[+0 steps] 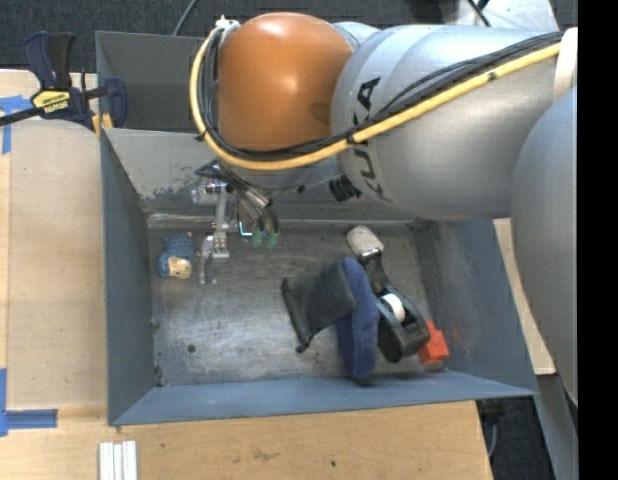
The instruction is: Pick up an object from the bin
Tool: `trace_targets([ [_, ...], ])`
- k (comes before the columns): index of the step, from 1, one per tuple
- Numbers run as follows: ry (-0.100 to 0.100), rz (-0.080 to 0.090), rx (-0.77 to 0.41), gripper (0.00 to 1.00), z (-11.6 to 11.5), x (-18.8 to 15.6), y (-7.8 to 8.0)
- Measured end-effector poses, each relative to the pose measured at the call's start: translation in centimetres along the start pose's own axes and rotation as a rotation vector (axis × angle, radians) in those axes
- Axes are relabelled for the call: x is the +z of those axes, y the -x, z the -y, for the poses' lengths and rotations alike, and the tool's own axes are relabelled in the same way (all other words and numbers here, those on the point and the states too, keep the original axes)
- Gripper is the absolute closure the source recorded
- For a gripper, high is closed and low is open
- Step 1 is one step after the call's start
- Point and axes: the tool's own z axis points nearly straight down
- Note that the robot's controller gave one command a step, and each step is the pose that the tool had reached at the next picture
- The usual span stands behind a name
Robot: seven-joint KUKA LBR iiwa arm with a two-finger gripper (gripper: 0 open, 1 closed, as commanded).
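The two-finger gripper [235, 246] hangs in the upper left of the frame, close to the back wall of the grey metal bin [124, 288], its fingers apart with nothing between them. The nearest thing, a small rounded blue-and-tan object [175, 264], lies just to its left on the bare floor, outside the fingers, so closing here would likely catch only air. A descent this near the wall could also scrape metal, and the heap of dark cloth [317, 303] at lower right stays well apart.
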Motion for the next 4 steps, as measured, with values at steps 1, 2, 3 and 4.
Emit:
trace_targets([
  [1, -0.001, 0.000, 0.024, 0.00, -1.7, 15.9, 4.7],
  [2, 0.003, 0.011, 0.187, 0.00, -0.5, 13.6, 5.7],
  [3, 0.003, 0.011, 0.189, 1.00, -0.4, 13.6, 5.7],
  [4, 0.005, 0.016, 0.194, 1.00, 1.5, 2.2, 5.0],
])
